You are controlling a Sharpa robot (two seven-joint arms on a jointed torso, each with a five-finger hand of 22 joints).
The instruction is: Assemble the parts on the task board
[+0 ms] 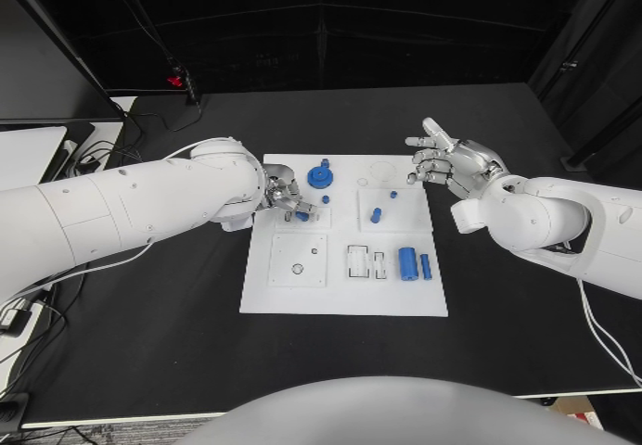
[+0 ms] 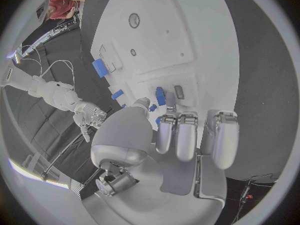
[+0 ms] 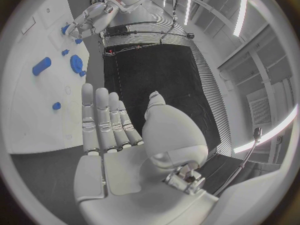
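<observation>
While right robot hand (image 1: 448, 162) hovers, left robot hand (image 1: 285, 197) pinches part (image 1: 301, 215)

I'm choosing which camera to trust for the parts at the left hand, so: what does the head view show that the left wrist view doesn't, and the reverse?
Head view alone: the whole task board, with the blue wheel-shaped part at its far edge and both blue cylinders side by side near its front right.

Left wrist view alone: the underside of the left hand and a small blue part lying just beyond its fingertips, beside a grey slot.

Both: the left hand over the board, the open right hand raised off the board, holding nothing.
</observation>
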